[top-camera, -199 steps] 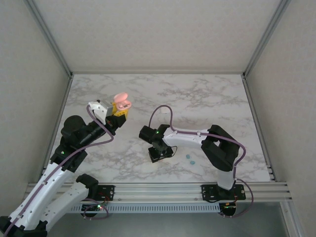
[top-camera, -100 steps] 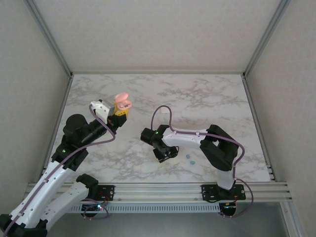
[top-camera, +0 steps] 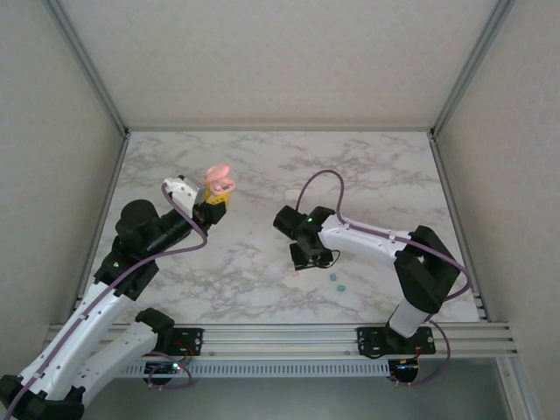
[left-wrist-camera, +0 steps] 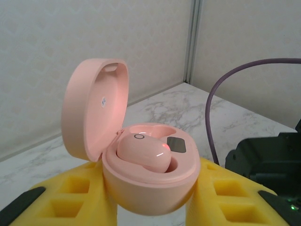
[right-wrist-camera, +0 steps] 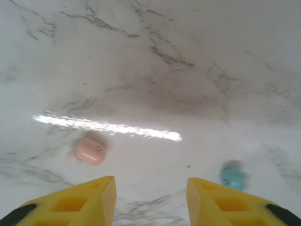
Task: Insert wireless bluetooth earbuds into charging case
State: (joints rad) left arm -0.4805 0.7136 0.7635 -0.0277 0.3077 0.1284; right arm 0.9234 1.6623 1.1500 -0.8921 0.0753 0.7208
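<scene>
The top external camera looks steeply down from above and behind the arm bases, far enough back to take in the whole marbled surface. The left wrist camera sits just behind the left jaws and faces roughly level toward a wall corner, with the open pink charging case very near. The right wrist camera looks down past the right jaws, close to the surface. Its pink earbud and teal earbud also lie in the overhead view.
</scene>
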